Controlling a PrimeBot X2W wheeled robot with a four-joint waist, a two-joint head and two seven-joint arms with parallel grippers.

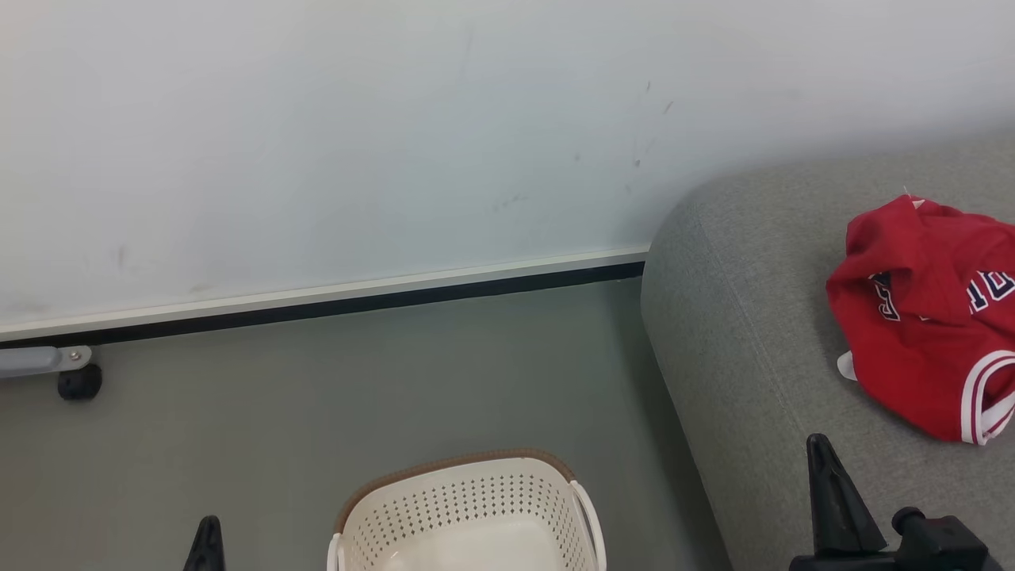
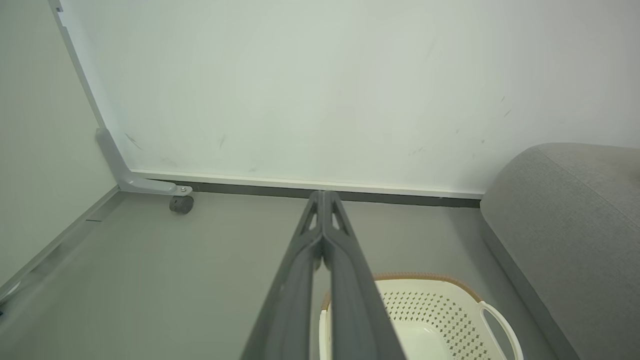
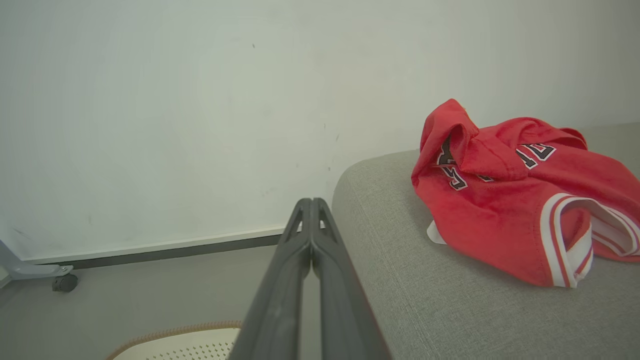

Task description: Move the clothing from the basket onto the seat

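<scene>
**Looks finished: one last check**

Lower left, my left gripper point(image 1: 208, 546) is pinched together, empty. Bottom centre, the cream perforated plastic basket point(image 1: 468, 496) looks bare. Lower right, my right gripper point(image 1: 829, 496) is likewise closed on nothing. Far right, the crumpled red fabric clothing point(image 1: 928, 317) lies on the grey upholstered seat point(image 1: 737, 317). I'd check the basket's hidden floor, fingers clear of cloth.
</scene>
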